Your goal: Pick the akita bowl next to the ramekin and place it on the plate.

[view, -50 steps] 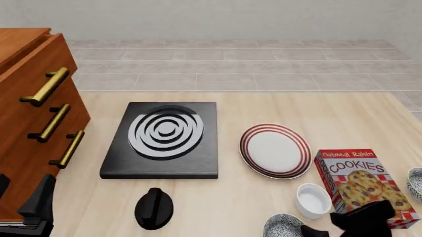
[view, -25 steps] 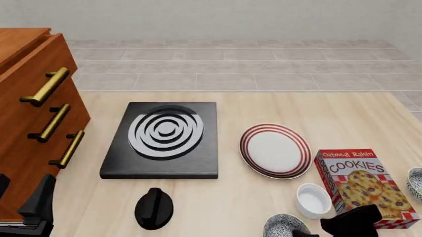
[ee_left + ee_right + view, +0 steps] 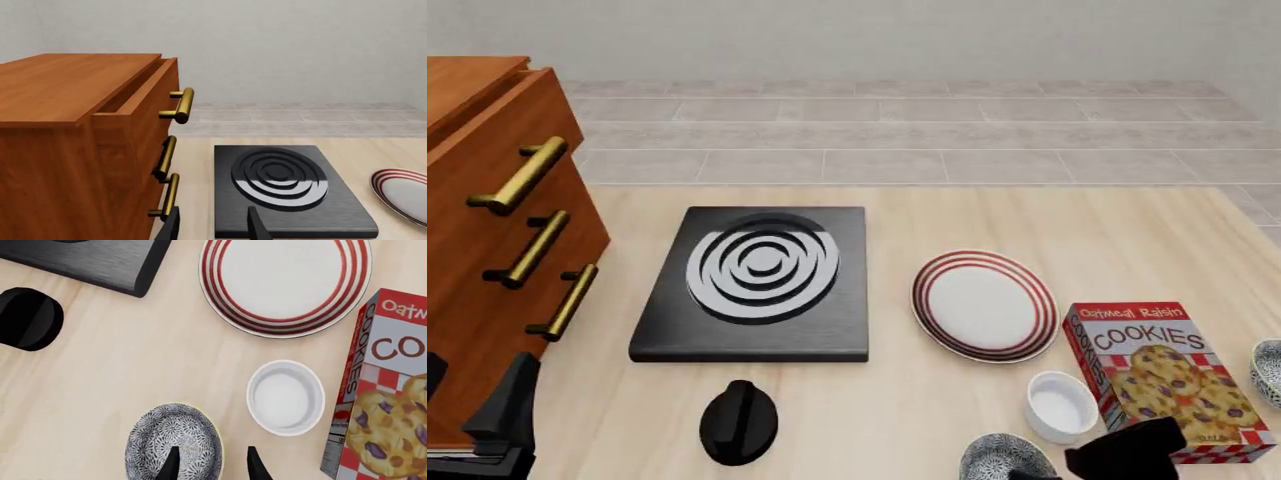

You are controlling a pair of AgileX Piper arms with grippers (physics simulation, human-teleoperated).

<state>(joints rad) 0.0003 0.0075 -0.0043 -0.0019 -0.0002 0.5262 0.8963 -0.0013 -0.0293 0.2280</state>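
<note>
The right claw (image 3: 212, 464) has slid leftwards along the frame's bottom edge, now spread open over the akita bowl (image 3: 175, 442) rim beside the ramekin (image 3: 285, 396); grasp looks imminent.

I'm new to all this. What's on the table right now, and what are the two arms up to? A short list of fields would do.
akita bowl: near table edge, beside the ramekin, on the table
plate: bare, between stove and cookie box
black knob-like object: in front of the stove
right gripper: open, above the bowl's rim
left gripper: open, near the wooden drawers, holding nothing
</note>
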